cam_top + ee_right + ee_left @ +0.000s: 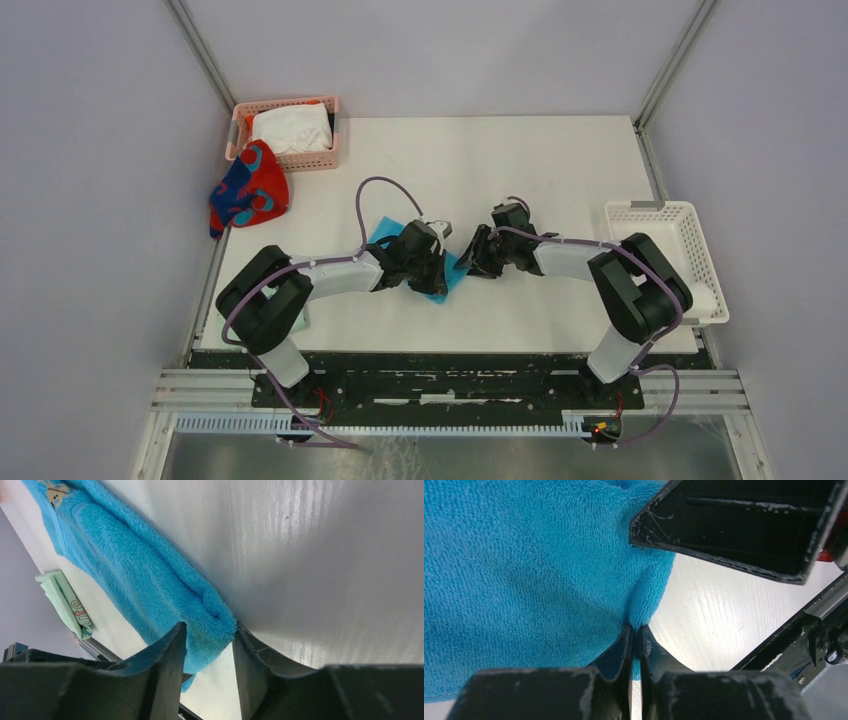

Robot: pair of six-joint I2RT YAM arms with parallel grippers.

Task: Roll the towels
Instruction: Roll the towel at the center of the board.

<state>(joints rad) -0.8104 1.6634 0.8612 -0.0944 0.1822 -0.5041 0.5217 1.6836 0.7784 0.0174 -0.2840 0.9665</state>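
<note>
The turquoise towel lies on the table's middle, partly folded; it fills the left wrist view and runs as a long fold in the right wrist view, its small label at the far end. My left gripper is shut on a pinched fold of it. My right gripper is closing on the thick near end of that fold. The white towel lies in a pink basket. The red towel with dark-blue blotches hangs over the table's left edge.
A white plastic basket stands at the table's right edge. A pale mint-green folded cloth lies near the front left, mostly under the left arm in the top view. The two grippers are almost touching.
</note>
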